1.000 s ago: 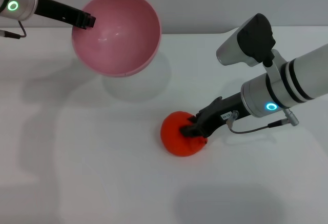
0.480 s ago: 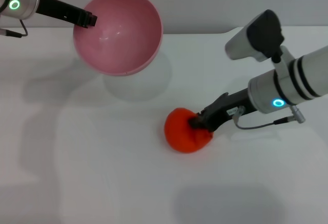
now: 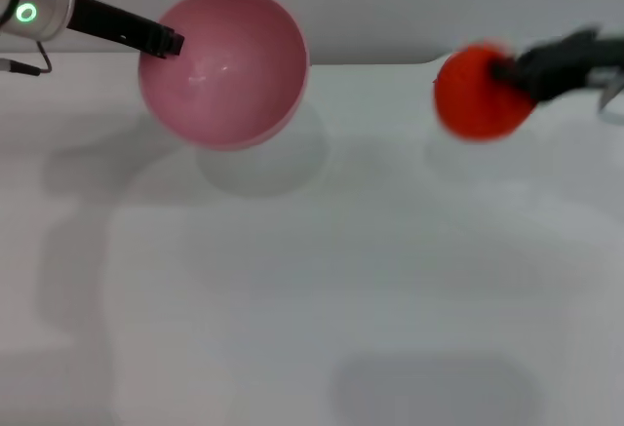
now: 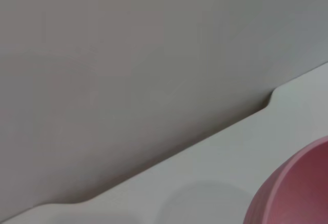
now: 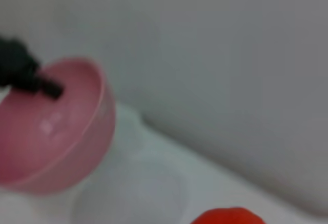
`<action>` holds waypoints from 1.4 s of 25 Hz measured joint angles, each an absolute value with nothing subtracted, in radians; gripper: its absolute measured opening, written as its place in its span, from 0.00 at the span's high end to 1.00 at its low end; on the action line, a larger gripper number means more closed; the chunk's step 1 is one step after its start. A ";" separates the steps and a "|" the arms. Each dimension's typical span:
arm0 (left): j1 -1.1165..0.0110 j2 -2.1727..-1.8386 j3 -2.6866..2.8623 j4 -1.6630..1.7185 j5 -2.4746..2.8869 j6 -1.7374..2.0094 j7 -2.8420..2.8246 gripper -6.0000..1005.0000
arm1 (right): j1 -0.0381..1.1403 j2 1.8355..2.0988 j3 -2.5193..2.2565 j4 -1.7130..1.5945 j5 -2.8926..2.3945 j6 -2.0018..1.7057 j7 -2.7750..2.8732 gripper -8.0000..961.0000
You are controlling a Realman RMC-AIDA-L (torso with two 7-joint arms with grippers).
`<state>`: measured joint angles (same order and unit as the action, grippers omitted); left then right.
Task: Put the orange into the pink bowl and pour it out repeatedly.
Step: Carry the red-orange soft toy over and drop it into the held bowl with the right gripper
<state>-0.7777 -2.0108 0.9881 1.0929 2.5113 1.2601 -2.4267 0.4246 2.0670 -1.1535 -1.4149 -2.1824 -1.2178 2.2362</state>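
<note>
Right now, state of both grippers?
Left gripper: shut on the rim of the pink bowl, held tilted above the table.
Right gripper: shut on the orange, lifted at the right.

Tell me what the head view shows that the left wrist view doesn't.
Of these two views, only the head view shows the orange held up off the table in the right gripper, the left gripper clamped on the rim of the pink bowl, and the bowl's empty inside, tilted toward the camera and raised above its shadow. Of the two, only the left wrist view shows the bowl's outer wall up close. Both share the bowl, the white table and the grey wall behind its notched back edge.
</note>
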 joint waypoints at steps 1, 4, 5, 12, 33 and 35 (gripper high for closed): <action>-0.778 -2.013 0.992 1.092 2.511 1.262 -2.427 0.96 | 0.409 2.073 -1.143 -1.468 -2.188 -1.220 2.234 0.95; -0.778 -2.020 1.015 1.092 2.512 1.272 -2.427 0.96 | 0.386 2.079 -1.133 -1.630 -2.186 -1.226 2.234 0.95; -0.778 -2.023 1.018 1.092 2.512 1.276 -2.427 0.96 | 0.385 2.080 -1.136 -1.670 -2.180 -1.230 2.234 0.95; -0.776 -2.048 1.060 1.092 2.511 1.298 -2.428 0.95 | 0.443 2.078 -1.243 -1.783 -2.130 -1.252 2.227 0.95; -0.792 -2.057 1.167 1.083 2.446 1.299 -2.429 0.95 | 0.535 2.074 -1.503 -1.546 -2.131 -1.118 2.196 0.95; -0.792 -2.057 1.167 1.083 2.446 1.299 -2.429 0.95 | 0.540 2.074 -1.510 -1.536 -2.130 -1.117 2.197 0.92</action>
<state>-0.7916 -2.0568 1.1673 1.0830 2.4461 1.2991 -2.4289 0.5400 2.0741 -1.5095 -1.5355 -2.1297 -1.1174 2.1966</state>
